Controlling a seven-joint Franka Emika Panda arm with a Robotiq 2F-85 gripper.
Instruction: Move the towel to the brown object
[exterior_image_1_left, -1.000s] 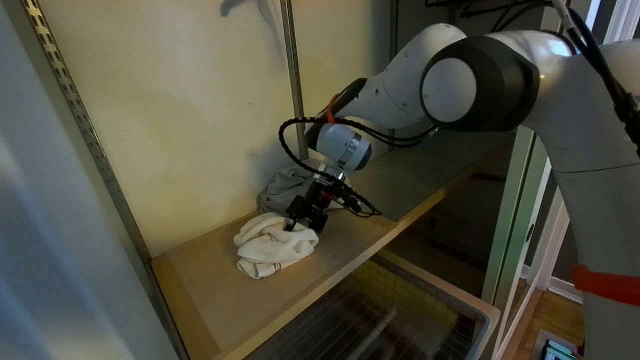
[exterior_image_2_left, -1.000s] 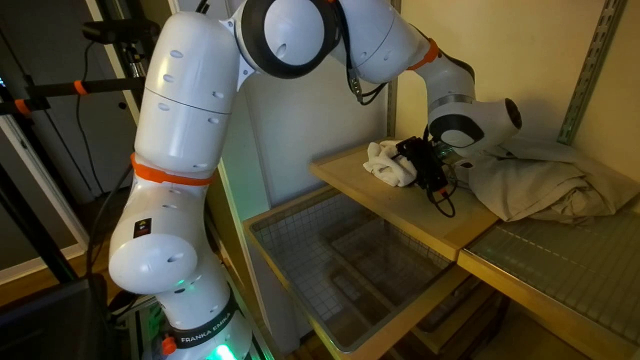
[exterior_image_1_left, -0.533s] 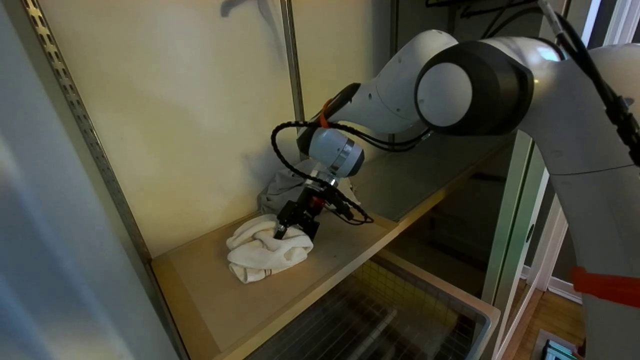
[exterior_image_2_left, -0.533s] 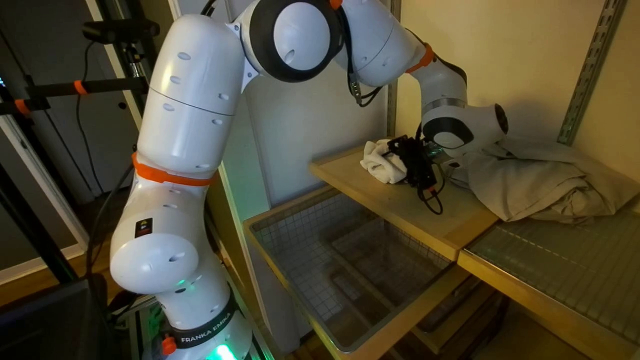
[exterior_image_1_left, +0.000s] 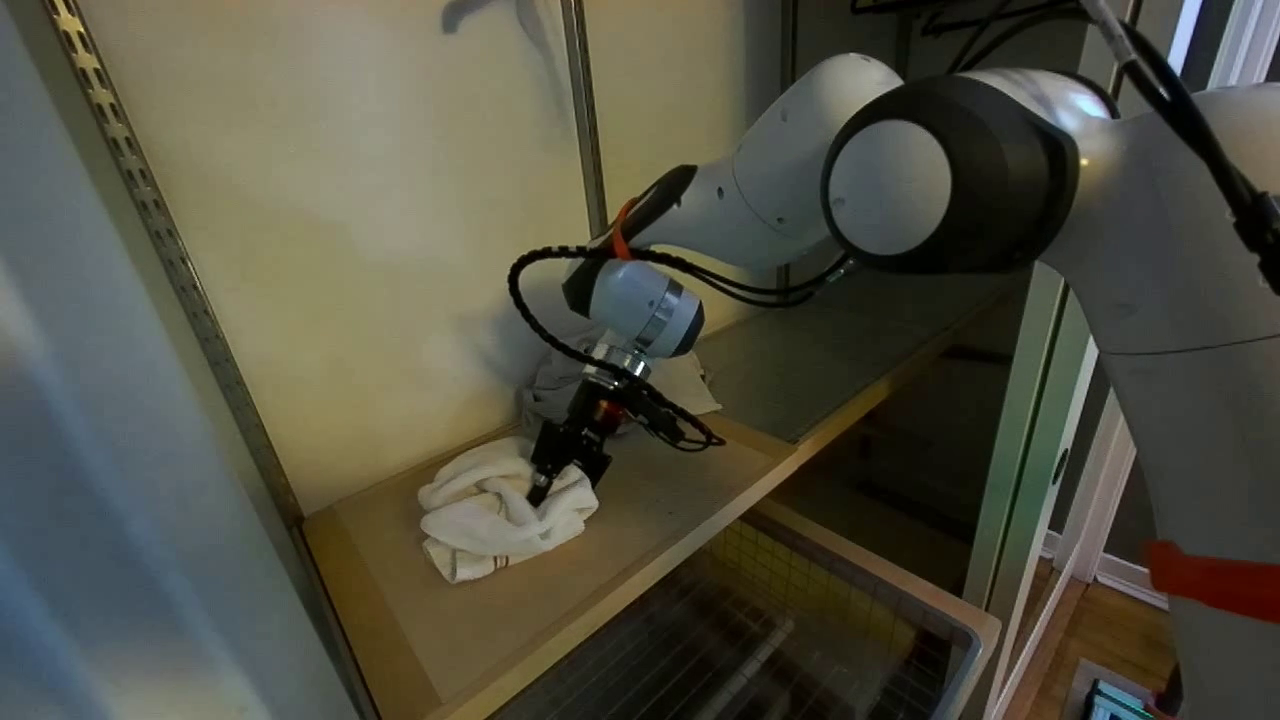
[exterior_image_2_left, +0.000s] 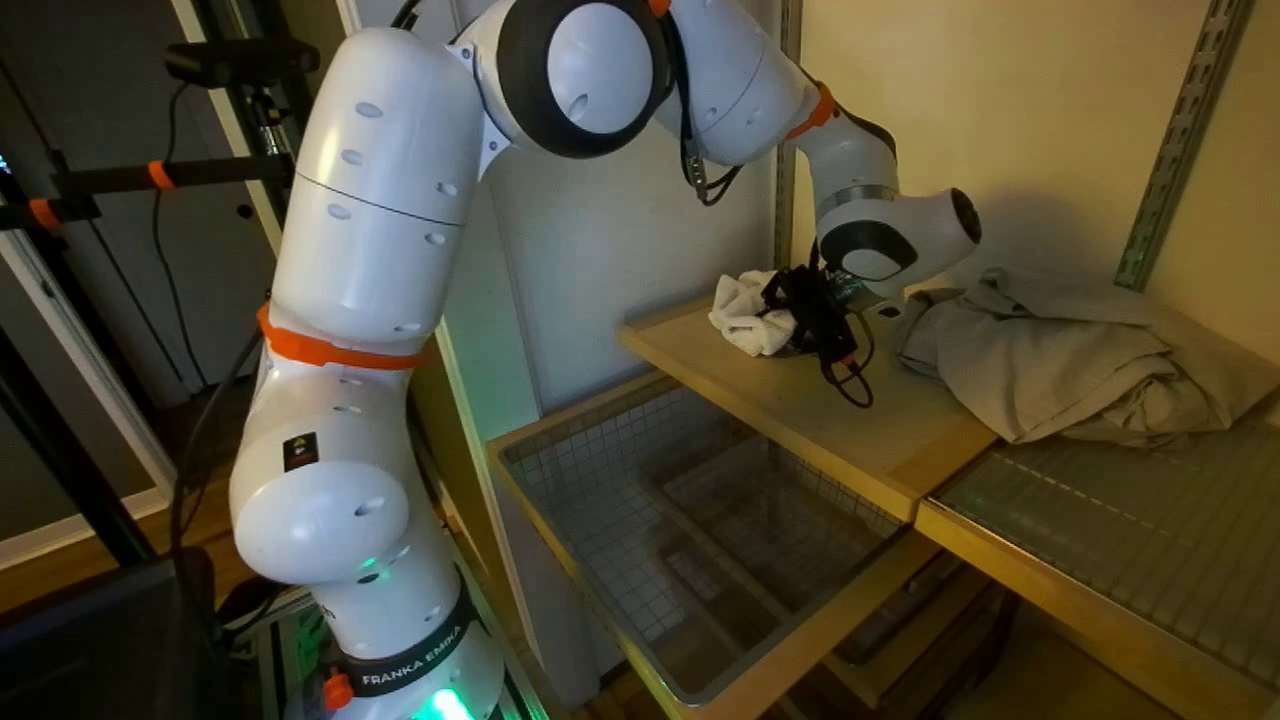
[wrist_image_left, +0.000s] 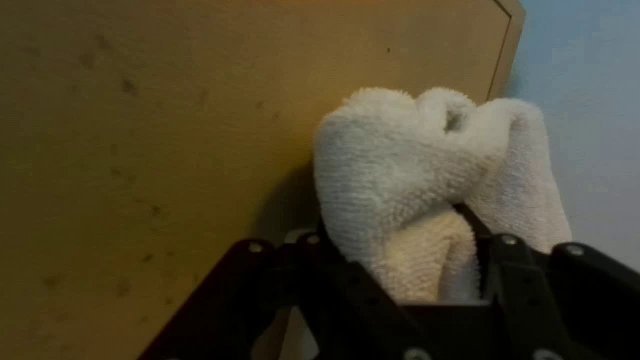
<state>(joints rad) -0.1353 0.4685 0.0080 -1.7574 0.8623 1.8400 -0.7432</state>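
My own arm (exterior_image_2_left: 390, 180) takes up the most space, rising at the left of an exterior view and bending across the top. A wire basket (exterior_image_2_left: 610, 440) sits at the lower middle, and a crumpled heap of grey-tan cloth (exterior_image_2_left: 1080, 370) lies at the right, near the end of my arm. A black cable (exterior_image_1_left: 560, 251) loops from me around the middle of an exterior view.

A cream wall (exterior_image_1_left: 400, 250) backs the upper left and center, and a slotted metal rail (exterior_image_1_left: 163, 225) slants down its left side. The wooden shelf (exterior_image_1_left: 640, 520) runs through the lower middle, above the basket, and a darker greenish panel (exterior_image_2_left: 1130, 540) adjoins it at the lower right of an exterior view.

The white towel (exterior_image_1_left: 480, 530) is bunched at the lower left of center; it rests on the shelf. My hand (wrist_image_left: 400, 245) reaches into its folds from the upper right and hides part of it in both exterior views. In the wrist view the towel stands right of center, my fingers (wrist_image_left: 520, 280) at the bottom drawn in on it: a thick fold is pinched between them, looser folds above and to the right. Thin dark stripes (exterior_image_1_left: 501, 562) cross the towel's lower edge.
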